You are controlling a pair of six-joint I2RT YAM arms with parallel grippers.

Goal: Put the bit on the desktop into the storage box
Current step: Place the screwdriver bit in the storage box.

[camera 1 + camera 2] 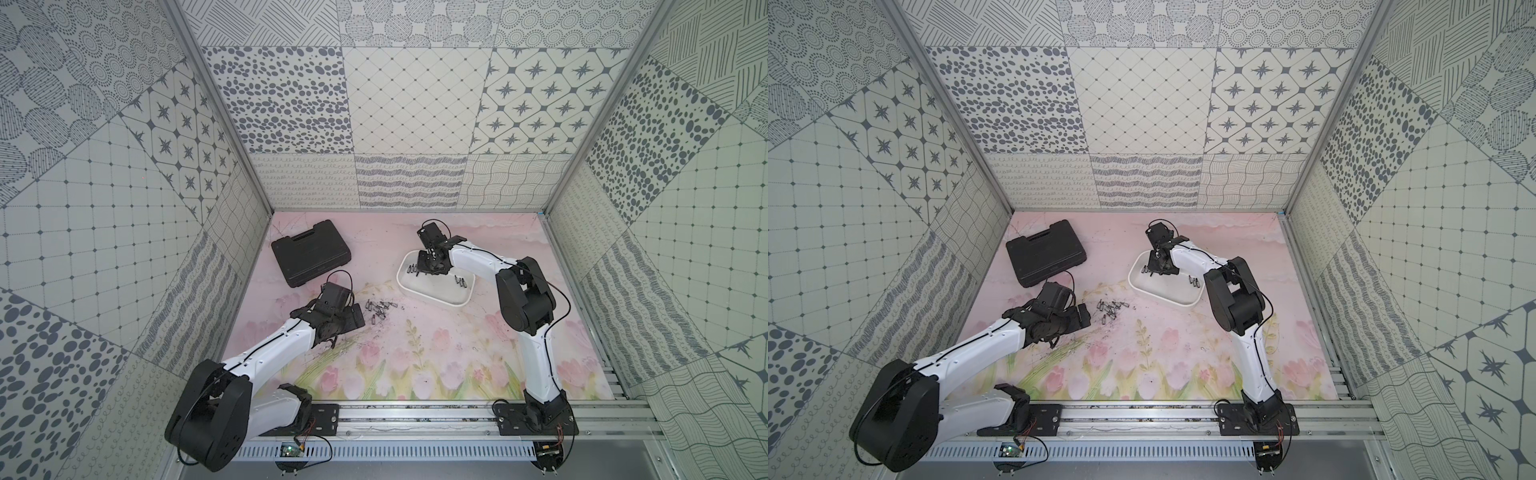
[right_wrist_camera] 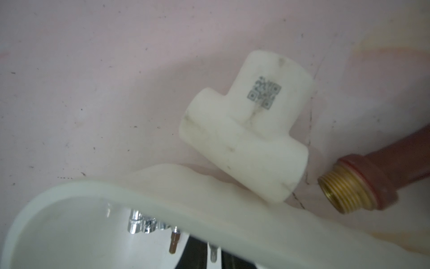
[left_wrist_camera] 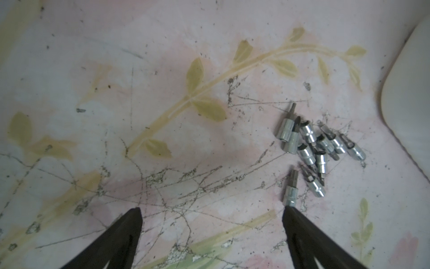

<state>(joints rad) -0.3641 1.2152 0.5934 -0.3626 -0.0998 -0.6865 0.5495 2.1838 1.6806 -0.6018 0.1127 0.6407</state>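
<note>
Several small silver bits (image 1: 380, 309) (image 1: 1111, 309) (image 3: 318, 149) lie piled on the pink tulip desktop (image 1: 415, 353). My left gripper (image 1: 358, 318) (image 3: 212, 213) stands open beside the pile, nothing between its fingers; both fingertips are clear of the nearest bit (image 3: 290, 191). The white storage box (image 1: 432, 299) (image 1: 1163, 297) (image 2: 209, 193) holds several bits (image 1: 411, 269) (image 2: 144, 223). My right gripper (image 1: 430, 270) (image 1: 1158, 268) hangs inside the box, shut on a thin silver bit (image 2: 213, 255) that pokes out between its dark fingers.
A shut black tool case (image 1: 309, 253) lies at the back left. In the right wrist view a white T-shaped pipe fitting (image 2: 244, 130) and a brass-threaded red fitting (image 2: 344, 188) lie just outside the box rim. Patterned walls enclose three sides.
</note>
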